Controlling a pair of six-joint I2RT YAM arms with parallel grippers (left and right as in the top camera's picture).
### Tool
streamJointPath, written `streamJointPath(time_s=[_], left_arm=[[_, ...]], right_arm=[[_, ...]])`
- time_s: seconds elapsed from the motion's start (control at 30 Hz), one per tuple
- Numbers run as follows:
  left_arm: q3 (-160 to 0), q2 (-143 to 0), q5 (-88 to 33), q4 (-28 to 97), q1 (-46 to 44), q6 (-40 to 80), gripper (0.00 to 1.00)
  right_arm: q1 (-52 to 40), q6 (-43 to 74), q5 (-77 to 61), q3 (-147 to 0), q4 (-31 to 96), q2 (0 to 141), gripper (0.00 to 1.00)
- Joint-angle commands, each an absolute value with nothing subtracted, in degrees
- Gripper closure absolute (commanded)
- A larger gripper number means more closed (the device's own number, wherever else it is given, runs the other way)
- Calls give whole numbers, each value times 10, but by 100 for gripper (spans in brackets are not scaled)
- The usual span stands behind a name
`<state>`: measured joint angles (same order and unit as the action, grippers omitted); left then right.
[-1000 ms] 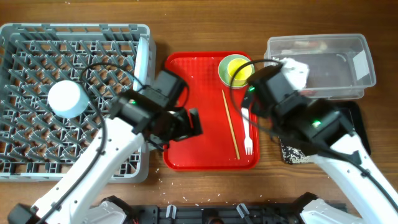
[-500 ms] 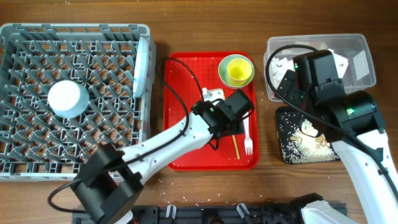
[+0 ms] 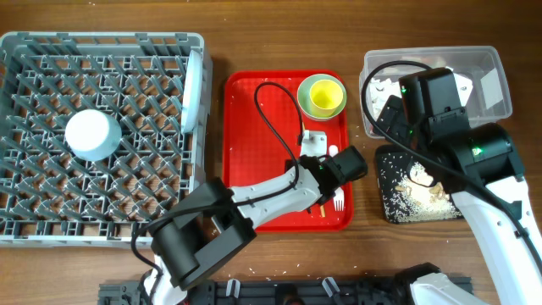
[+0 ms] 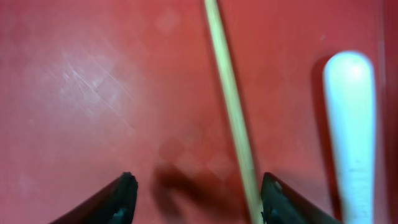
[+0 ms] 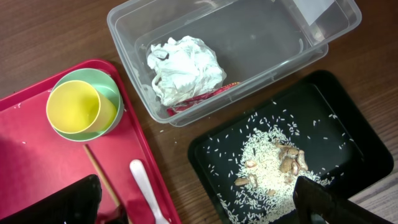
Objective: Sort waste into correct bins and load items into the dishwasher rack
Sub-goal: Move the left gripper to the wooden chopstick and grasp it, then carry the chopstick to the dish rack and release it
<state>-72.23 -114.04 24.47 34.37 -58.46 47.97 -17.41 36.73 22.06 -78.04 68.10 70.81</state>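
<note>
Overhead top-down; wrists downward, left nearest; tray (image 3: 241, 135) shared.

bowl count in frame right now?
2. One bowl sits upside down in the rack; the other bowl is on the red tray, holding the yellow cup. More may be hidden.

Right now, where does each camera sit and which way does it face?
Overhead: above the table, facing straight down; rack, red tray, left arm, right arm show.
Left wrist: low over the red tray, facing down at chopstick and fork; left end effector fingertips at bottom.
Right wrist: higher, facing down on clear tub, black tray, cup; right end effector fingertips in bottom corners.
Shared: both wrist views show the chopstick and fork.
</note>
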Motion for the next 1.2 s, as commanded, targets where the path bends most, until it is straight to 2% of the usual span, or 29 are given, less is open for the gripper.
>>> streamJointPath(time_s=[0.0,0.07,0.2,0.27,0.43,0.47,0.63,0.8,0.9,1.0,1.17], left_arm=[[-722,-1153,234,345,-588,482,47],[-722,-1153,234,345,-588,482,49],[-722,-1157,234,359,-588,482,63],[-722,-1157,234,377,-588,482,84],[-722,-1157,175,413,-588,482,87],[-722,-1157,160,418,-588,482,96],[-722,-1138,159,458,-588,482,96],[-722,-1055,159,510,-587,481,96],[-722,-971,159,533,-586,459,96],[-722,-844,161,560,-579,388,96],[-722,-633,161,627,-494,257,96]], right_arm=[[-173,360,217,-784,680,712,0],[-173,360,217,-784,680,712,0],[-173,360,217,-784,680,712,0],[-173,360,217,-784,680,712,0],[-173,360,217,-784,680,712,0],[-173,361,217,-784,680,712,0],[-173,360,217,-784,680,712,0],[-173,360,217,-784,680,712,0],[-173,360,217,-784,680,712,0],[-173,360,217,-784,680,712,0],[-173,360,217,-784,680,712,0]])
